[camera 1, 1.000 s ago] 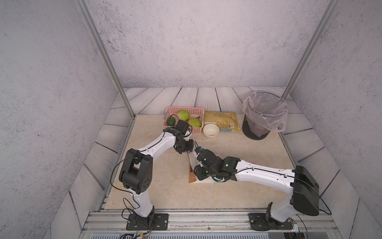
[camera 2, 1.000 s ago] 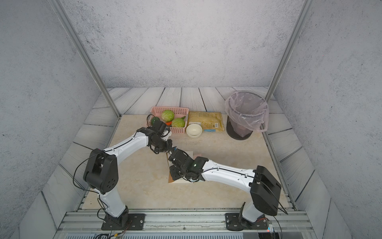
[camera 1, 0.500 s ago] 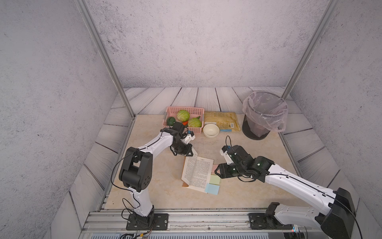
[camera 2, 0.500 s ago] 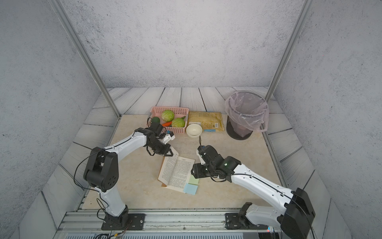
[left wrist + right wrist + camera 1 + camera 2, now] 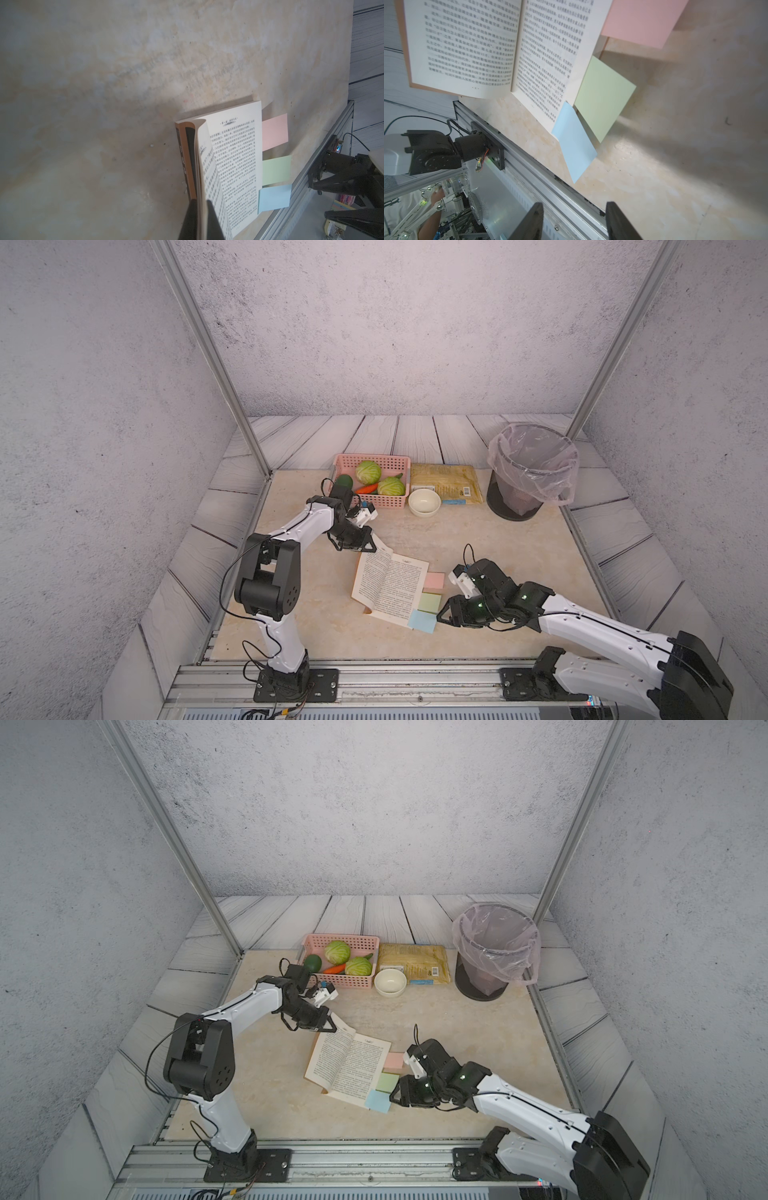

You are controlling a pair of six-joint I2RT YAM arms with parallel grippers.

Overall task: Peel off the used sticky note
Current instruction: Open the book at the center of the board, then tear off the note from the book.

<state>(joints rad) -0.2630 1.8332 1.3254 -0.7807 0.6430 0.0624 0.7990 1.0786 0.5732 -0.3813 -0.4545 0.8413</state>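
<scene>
Nearest the front rail [image 5: 415,674], the right gripper [image 5: 441,615] sits low over the table [image 5: 478,531]. The right wrist view shows its jaws parted with nothing between them, and its tips stop just short of the blue sticky note [image 5: 423,621]. That note, the green sticky note [image 5: 430,602] behind it and the pink sticky note [image 5: 434,580] beyond both stick out in a row from the outer edge of the right-hand page of an open book [image 5: 390,585], which lies near the table's middle. At the book's far corner the left gripper [image 5: 371,547] is clamped on a few pages [image 5: 205,166], which curl up off the rest. Farther back stand a white bowl [image 5: 424,502], a pink basket [image 5: 386,502] of vegetables and a yellow packet [image 5: 446,485]. A lined bin [image 5: 528,472] is at the far right.
</scene>
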